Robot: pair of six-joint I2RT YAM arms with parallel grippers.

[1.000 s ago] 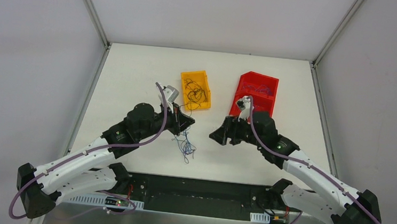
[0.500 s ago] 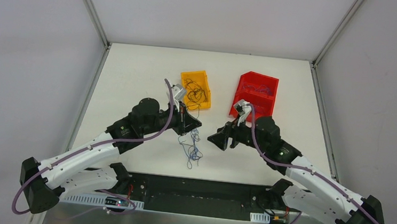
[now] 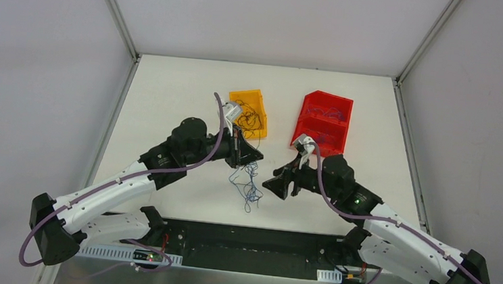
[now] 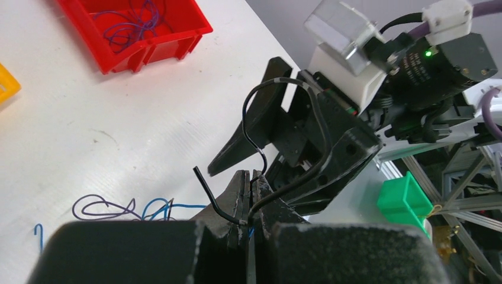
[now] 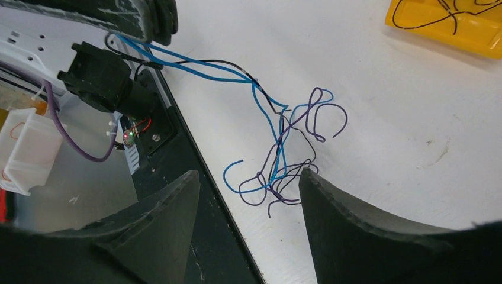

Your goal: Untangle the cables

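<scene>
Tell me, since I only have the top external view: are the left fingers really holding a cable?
Observer: Yes. The left wrist view shows the left fingers shut on a black cable that loops up from the pinch.
Operator: And the right fingers?
Observer: The right fingers are open in the right wrist view, with the lower end of the tangle showing between them.
Operator: What colours are in it?
Observer: Blue, purple and black strands; two blue ones run up toward the left fingers.
</scene>
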